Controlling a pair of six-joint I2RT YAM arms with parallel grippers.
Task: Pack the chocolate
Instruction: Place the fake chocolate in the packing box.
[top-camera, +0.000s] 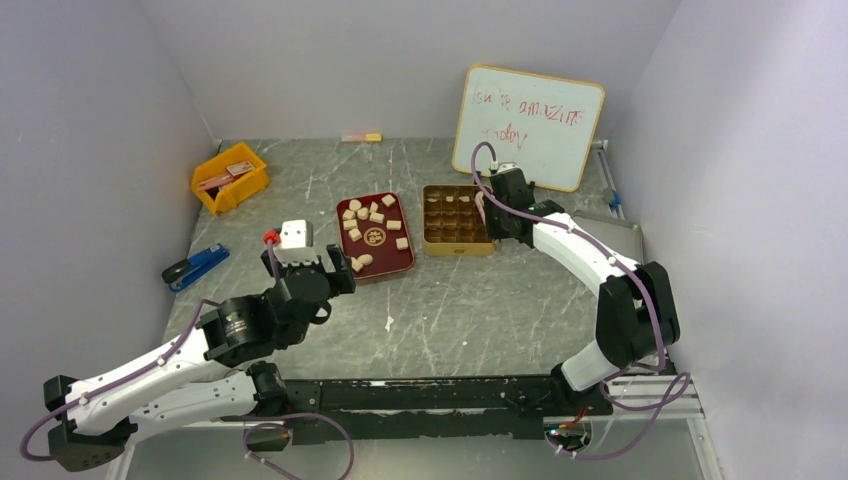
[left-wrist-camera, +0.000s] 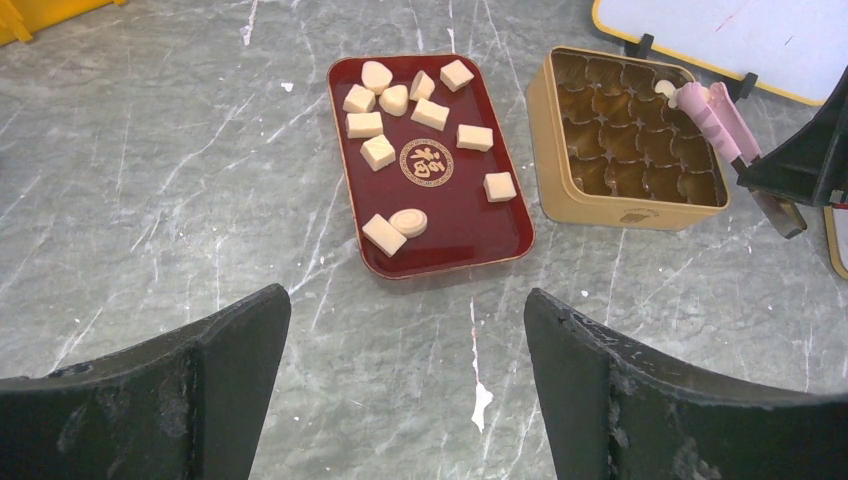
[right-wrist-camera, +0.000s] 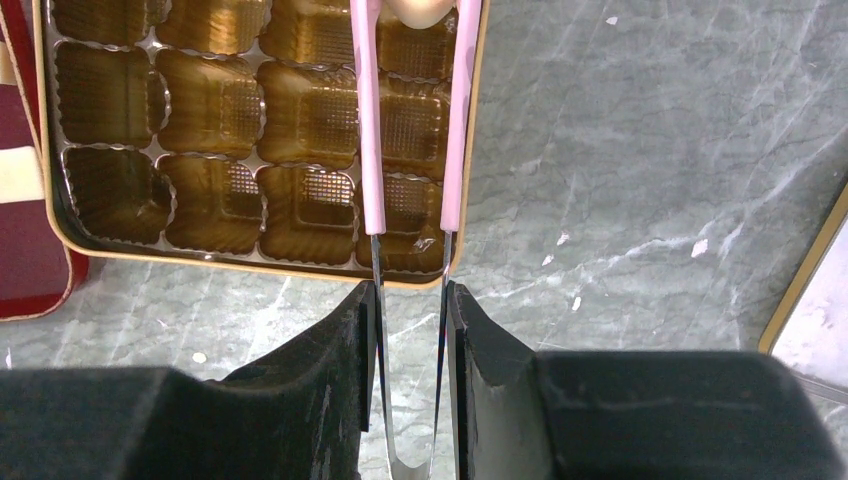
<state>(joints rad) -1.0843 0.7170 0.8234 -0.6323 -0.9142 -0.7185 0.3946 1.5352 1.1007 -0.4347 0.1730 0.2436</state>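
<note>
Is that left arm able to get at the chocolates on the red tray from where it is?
Probably yes: the left gripper is open, close to the red tray, with only bare table between; the chocolates lie uncovered.

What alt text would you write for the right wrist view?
The right gripper clamps pink tongs that hold one chocolate over a far compartment of the gold tin. Its other visible cups are empty, and it sits on a grey marbled table.

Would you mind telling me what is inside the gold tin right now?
The gold tin holds empty moulded cups. The right claw grips pink tongs pinching one chocolate piece over a far cup; the tongs hide parts of cups beneath.
</note>
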